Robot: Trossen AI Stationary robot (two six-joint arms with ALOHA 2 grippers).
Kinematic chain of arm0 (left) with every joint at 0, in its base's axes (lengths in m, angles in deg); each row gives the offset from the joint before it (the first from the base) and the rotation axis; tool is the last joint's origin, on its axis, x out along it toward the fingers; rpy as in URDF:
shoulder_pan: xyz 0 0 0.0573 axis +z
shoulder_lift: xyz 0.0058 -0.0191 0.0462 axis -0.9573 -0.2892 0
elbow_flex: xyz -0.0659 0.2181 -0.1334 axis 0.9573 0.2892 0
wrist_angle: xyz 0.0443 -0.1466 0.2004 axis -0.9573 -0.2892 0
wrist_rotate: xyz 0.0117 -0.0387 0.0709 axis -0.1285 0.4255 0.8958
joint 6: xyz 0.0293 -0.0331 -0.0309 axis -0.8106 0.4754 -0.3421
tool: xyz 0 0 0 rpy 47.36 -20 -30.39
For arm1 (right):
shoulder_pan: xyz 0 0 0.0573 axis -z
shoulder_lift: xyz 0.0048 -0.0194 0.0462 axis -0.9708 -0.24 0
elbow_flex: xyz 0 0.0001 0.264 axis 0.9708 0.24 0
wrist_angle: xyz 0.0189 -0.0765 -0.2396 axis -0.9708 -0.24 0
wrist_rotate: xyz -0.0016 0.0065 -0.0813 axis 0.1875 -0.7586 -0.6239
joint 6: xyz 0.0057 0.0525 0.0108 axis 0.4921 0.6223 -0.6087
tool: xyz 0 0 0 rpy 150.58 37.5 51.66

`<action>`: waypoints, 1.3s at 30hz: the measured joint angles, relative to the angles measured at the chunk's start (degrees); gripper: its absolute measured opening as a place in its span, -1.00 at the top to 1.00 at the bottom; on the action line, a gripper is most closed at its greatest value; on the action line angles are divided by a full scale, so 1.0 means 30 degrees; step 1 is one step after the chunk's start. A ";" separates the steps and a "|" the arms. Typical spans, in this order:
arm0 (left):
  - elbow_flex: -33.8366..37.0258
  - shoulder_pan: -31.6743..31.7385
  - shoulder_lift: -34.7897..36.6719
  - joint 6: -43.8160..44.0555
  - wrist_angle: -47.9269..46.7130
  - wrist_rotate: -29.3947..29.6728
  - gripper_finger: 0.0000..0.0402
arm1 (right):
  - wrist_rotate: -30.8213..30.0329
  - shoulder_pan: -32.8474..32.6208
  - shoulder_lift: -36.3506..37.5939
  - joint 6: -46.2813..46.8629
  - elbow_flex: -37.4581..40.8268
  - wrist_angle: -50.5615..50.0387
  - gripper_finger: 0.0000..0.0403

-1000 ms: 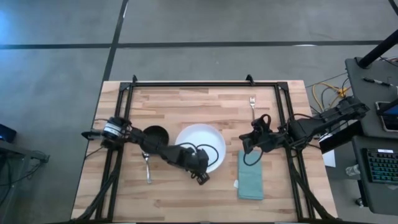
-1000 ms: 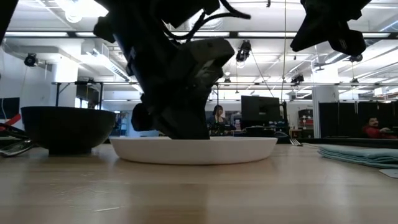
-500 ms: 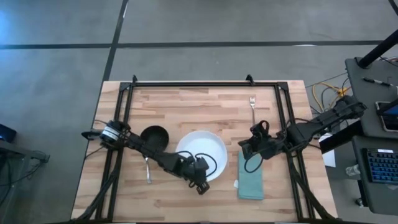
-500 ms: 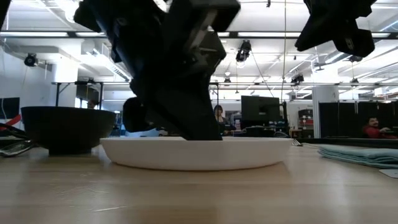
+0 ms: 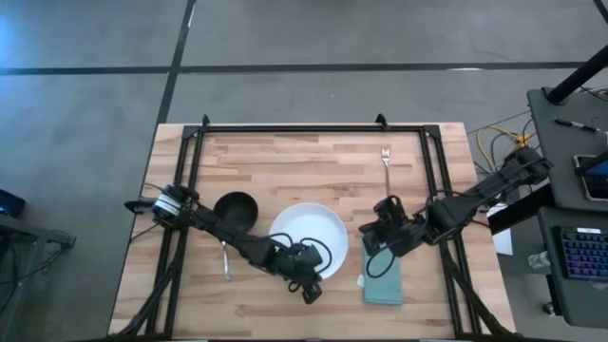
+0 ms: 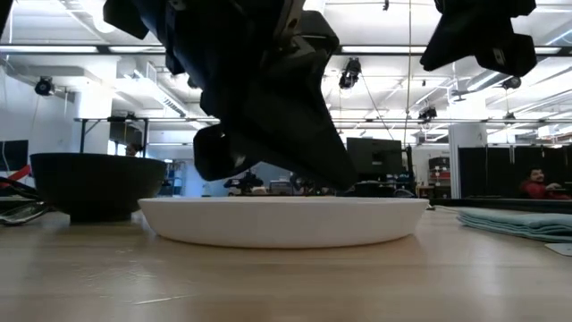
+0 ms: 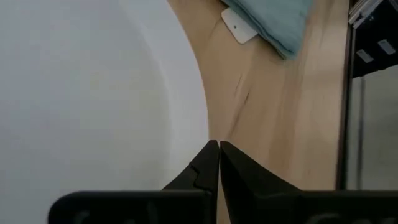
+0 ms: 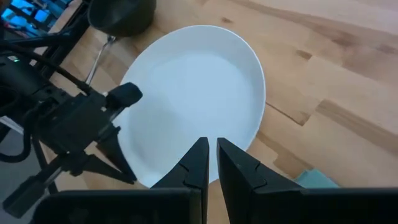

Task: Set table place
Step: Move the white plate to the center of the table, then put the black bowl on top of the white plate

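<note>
Butcher-block table carries the white plate centrally; by its 5 o'clock rim hovers the closed left gripper. At 3 o'clock, the right gripper, fingers pressed together, hovers over the teal napkin.

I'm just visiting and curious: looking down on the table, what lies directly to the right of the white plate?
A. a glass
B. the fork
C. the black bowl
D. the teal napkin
D: in the high view the teal napkin lies flat on the table just right of the white plate, while the black bowl sits on the plate's left and the fork lies farther back.
</note>
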 joint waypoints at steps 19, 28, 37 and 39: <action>0.0136 0.3007 0.7128 -0.2365 -1.4186 0.2578 1.00 | -0.0380 0.0464 -0.0026 -0.0438 -0.0318 -0.0010 0.85; 0.0984 0.5036 0.9832 -0.1909 -2.0670 0.3176 0.59 | 0.0181 0.2381 -0.0009 -0.2077 -0.0318 0.0023 0.60; 0.3689 0.7864 1.1195 -0.6052 -2.1536 0.2143 0.32 | 0.2855 0.4736 -0.0009 -0.4302 -0.0501 0.0407 0.39; 0.4492 0.8637 1.1456 -0.7114 -2.1714 0.1901 0.32 | 0.3469 0.5124 -0.0009 -0.4842 -0.0493 0.0940 0.35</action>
